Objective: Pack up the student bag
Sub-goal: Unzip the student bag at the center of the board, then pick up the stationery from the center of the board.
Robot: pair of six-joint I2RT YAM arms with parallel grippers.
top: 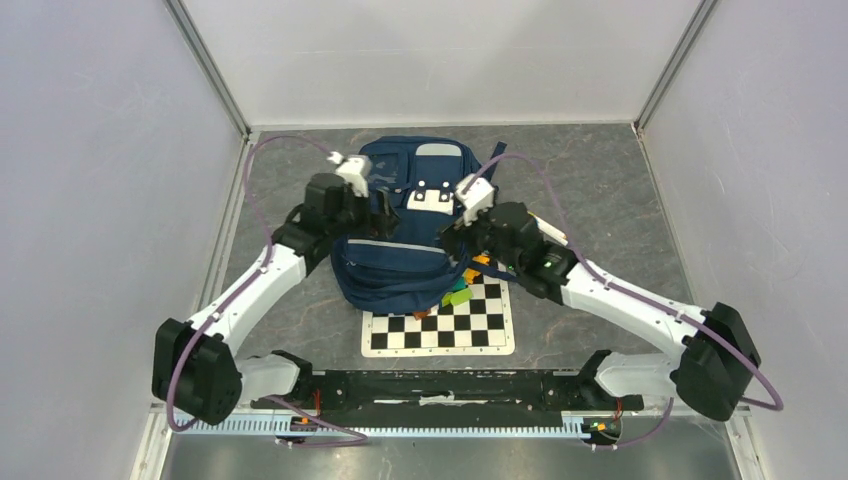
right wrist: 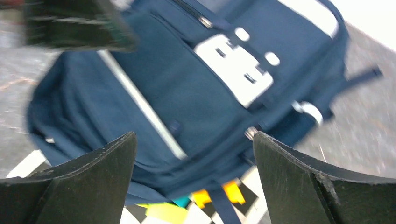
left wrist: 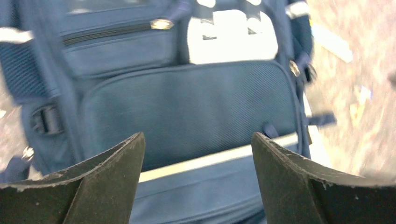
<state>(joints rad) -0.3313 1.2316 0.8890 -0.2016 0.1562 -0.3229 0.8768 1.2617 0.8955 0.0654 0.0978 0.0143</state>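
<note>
**A:** Grey mottled tabletop (top: 600, 180), white walls (top: 100, 150) on three sides. Where does the student bag (top: 395, 255) lie?

**B:** Flat at the middle of the table, front side up. Its near end overlaps the far edge of a black-and-white checkerboard (top: 440, 328).

**A:** And the left gripper (left wrist: 198, 179)?

**B:** Its jaws are spread wide with nothing between them. Its own camera looks down on the front pocket (left wrist: 187, 112) and a grey reflective stripe (left wrist: 212, 161). I cannot tell whether the fingertips touch the fabric. From overhead it sits over the middle of the bag, left of centre.

**A:** The right gripper (right wrist: 194, 184)?

**B:** Spread just as wide, and empty too. It hovers over the bag's right side, near the white patch (top: 430, 198). That wrist picture is blurred, so contact is hard to judge.

**A:** What lies around the bag?

**B:** Small coloured pieces (top: 462, 290) in orange, green and yellow sit on the checkerboard. They are at the bag's near right edge, partly tucked beneath it. I cannot make out what they are. A pale strip (left wrist: 332, 43) lies on the table to the right of the bag.

**A:** Anything in the way?

**B:** The right arm (top: 620, 295) reaches over those coloured pieces and hides part of the bag's right flank. The left arm (top: 255, 290) covers the left flank. A strap (top: 497, 155) sticks out at the far right corner, and purple cables (top: 255, 190) loop out from both arms.
</note>
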